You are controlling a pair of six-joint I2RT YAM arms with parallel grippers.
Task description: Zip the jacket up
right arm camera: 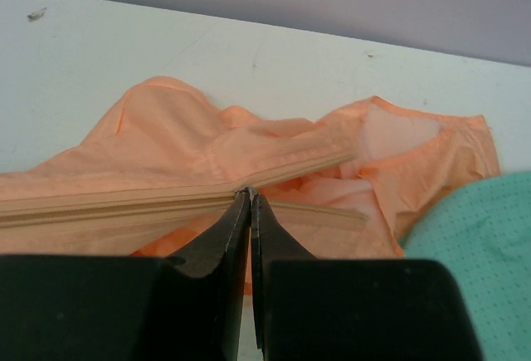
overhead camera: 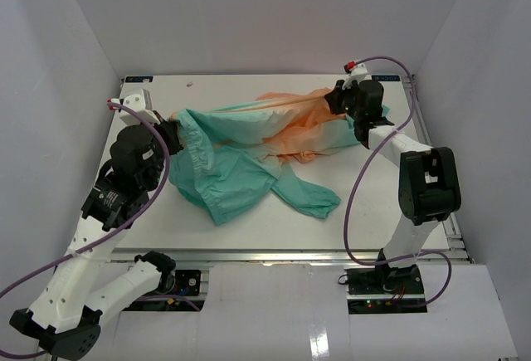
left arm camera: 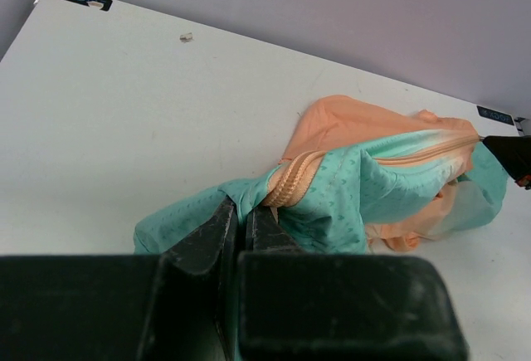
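Observation:
The jacket [overhead camera: 241,178] lies crumpled across the white table, teal at the left and front, peach-orange at the back right. My left gripper [overhead camera: 172,134] is shut on its teal bottom hem beside the lower end of the zipper [left arm camera: 292,180]; in the left wrist view the gripper [left arm camera: 242,205] pinches teal fabric. My right gripper [overhead camera: 342,104] is at the orange end. In the right wrist view it [right arm camera: 249,195] is shut on the zipper pull [right arm camera: 248,188]. The zipper tape [right arm camera: 99,205] is joined to the left of the pull and splits into two halves to the right.
The white table [overhead camera: 390,212] is boxed in by white walls on the left, back and right. A loose teal sleeve [overhead camera: 311,199] trails toward the front. Purple cables [overhead camera: 365,162] loop beside both arms. A small speck [overhead camera: 190,84] lies at the back.

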